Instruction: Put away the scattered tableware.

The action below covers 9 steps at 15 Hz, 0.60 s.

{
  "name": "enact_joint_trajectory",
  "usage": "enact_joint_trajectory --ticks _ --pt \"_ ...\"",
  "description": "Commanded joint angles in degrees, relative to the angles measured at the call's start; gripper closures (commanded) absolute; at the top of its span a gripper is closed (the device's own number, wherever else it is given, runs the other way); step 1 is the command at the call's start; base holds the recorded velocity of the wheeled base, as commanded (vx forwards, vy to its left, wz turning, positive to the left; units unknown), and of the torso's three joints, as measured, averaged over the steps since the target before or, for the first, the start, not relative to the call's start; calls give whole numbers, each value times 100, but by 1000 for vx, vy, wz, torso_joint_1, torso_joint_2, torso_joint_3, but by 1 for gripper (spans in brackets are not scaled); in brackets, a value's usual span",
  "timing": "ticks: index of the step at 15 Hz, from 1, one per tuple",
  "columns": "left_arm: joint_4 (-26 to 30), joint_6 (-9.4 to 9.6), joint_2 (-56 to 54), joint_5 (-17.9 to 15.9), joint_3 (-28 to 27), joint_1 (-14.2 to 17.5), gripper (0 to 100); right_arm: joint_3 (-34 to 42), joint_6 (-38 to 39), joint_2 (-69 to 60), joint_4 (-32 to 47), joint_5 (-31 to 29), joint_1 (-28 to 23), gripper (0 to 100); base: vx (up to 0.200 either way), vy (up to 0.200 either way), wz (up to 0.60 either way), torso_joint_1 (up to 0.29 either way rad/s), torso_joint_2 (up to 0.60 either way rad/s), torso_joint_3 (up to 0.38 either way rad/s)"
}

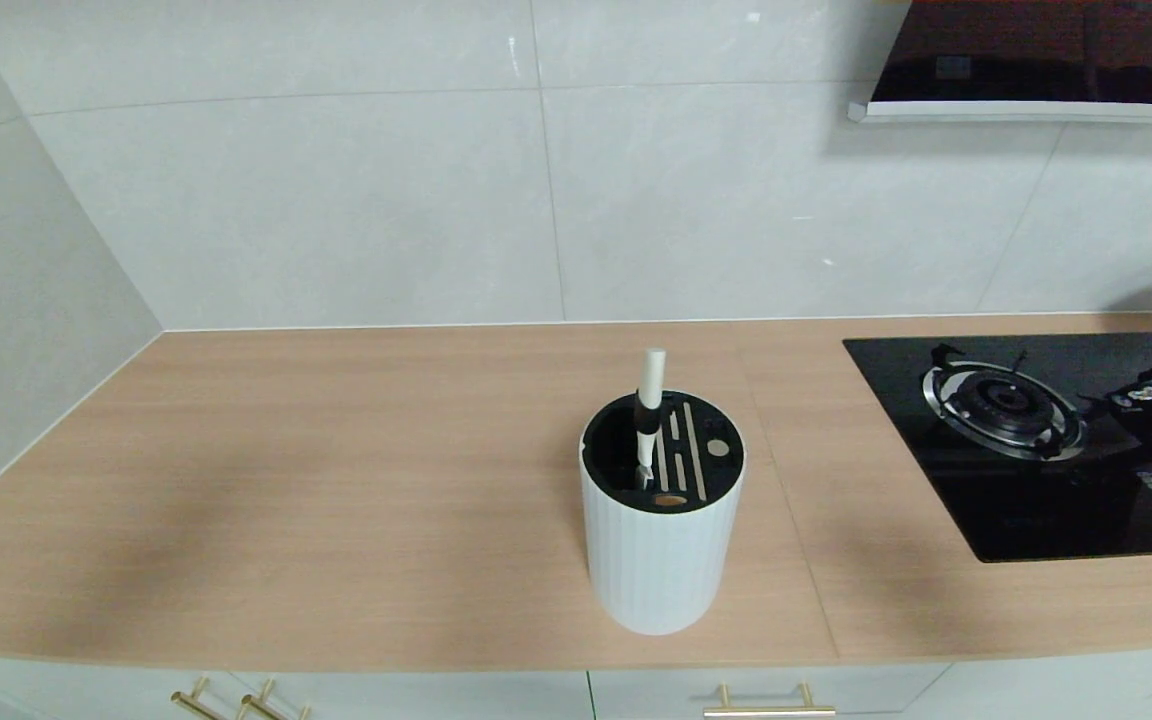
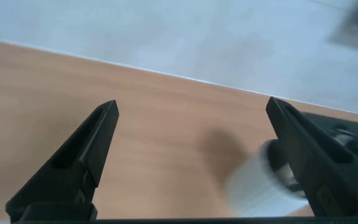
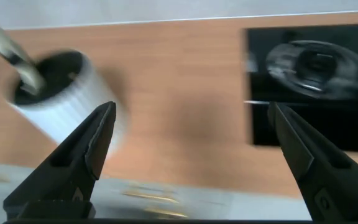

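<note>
White holder (image 1: 661,560) on counter (image 1: 336,480), utensil (image 1: 648,400) inside

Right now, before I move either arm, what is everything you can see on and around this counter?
utensil holder: one, white ribbed body with a black slotted top, standing mid-countertop
white-handled utensil: one, white with a black band, upright in the holder's open compartment
countertop: one, light wood, against the tiled wall
gas hob: one, black glass, set into the countertop at the right
burner: one, metal-ringed, on the hob
range hood: one, dark, high on the wall at the right
cabinet handles: several, gold, below the counter's front edge
left gripper: one, black, open, above the countertop
right gripper: one, black, open, above the countertop between holder and hob
</note>
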Motion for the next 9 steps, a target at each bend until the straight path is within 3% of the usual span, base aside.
enact_joint_trajectory --ticks 1,2,5,8,9 --pt "188 399 -1510 -47 802 648 0 412 -218 -1563 29 227 -609 0 0 0 0 0 0 0" --pt "232 539 -1976 -82 1066 982 0 395 -254 -2038 126 244 -863 0 0 0 0 0 0 0" --pt "241 785 -2961 -223 1831 1518 0 368 -333 -2785 838 227 -1285 0 0 0 0 0 0 0" --pt "197 803 -3506 -188 2481 2081 0 412 -438 -3321 1084 253 -1742 0 0 0 0 0 0 0" --pt "258 812 -3813 -399 2665 2353 0 465 -614 -3321 1110 68 -1742 0 0 0 0 0 0 0"
